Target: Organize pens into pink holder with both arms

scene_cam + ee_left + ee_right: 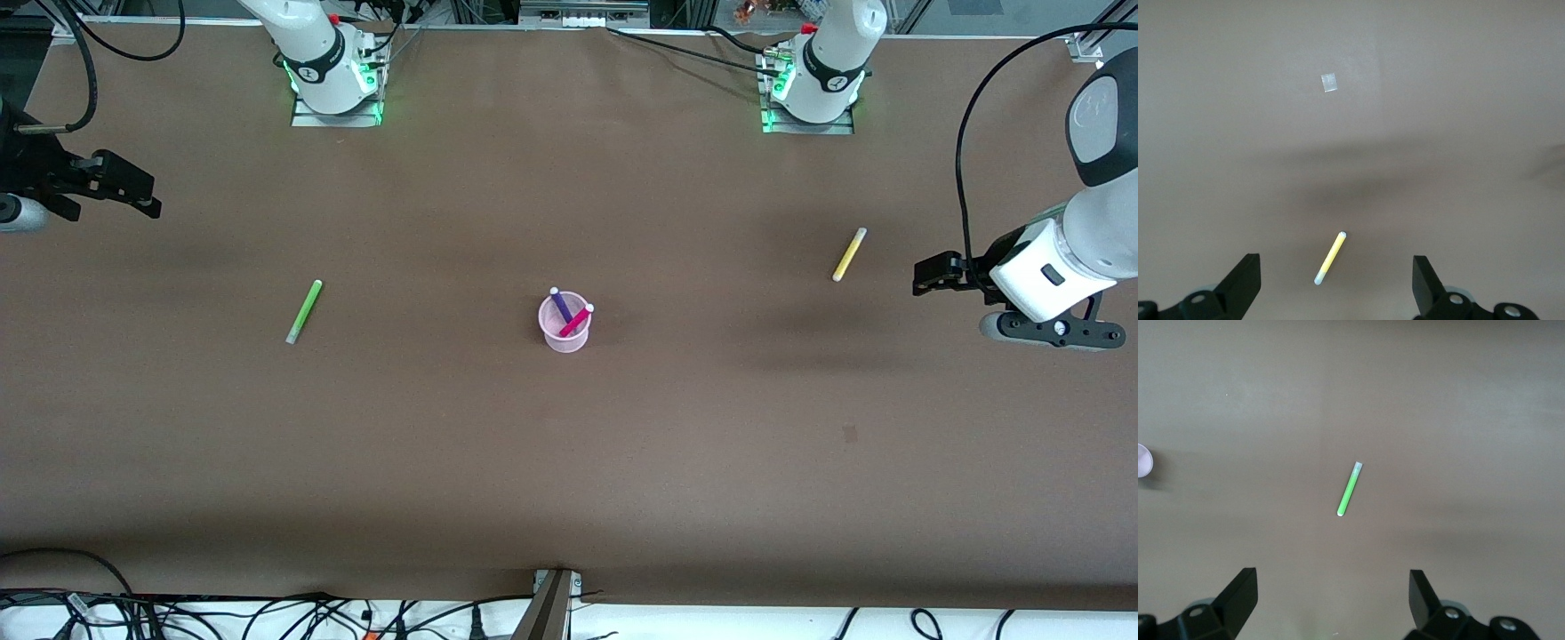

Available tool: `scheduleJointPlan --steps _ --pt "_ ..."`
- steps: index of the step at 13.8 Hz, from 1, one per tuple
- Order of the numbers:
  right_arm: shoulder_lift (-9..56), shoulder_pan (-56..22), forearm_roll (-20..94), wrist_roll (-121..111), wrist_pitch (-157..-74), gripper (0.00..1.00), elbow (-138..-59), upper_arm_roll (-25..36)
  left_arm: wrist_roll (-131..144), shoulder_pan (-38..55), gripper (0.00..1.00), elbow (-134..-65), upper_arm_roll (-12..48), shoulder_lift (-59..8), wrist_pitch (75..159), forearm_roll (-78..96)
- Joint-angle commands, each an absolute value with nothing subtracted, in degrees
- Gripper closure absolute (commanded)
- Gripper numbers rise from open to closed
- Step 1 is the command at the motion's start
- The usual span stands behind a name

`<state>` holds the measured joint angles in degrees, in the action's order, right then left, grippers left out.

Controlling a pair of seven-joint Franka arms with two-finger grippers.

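Gaping wide, both jaws empty, touching nothing

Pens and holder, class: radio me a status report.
Both grippers open, left above yellow pen, right above green pen. Purple and magenta pens in holder. Nothing in the way.

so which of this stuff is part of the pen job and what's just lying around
Job:
pink holder
purple pen and magenta pen, in the holder
green pen, on table
yellow pen, on table
left gripper, right gripper, both open

Lying about:
pale tape scrap
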<state>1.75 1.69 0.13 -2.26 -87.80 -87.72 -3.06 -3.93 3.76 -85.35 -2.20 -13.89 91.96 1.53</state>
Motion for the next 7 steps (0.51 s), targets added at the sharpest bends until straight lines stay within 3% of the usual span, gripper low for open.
scheduleJointPlan --steps 1,7 --pt "0.96 2.64 0.87 -3.17 -87.63 0.0 -88.42 -4.66 -5.71 3.78 0.0 -86.4 -2.55 -12.66 91.76 1.93" --pt "0.88 2.64 2.02 -3.52 -86.84 0.0 -87.89 -4.83 -6.68 3.87 0.0 -86.48 -2.46 -12.66 91.49 1.93"
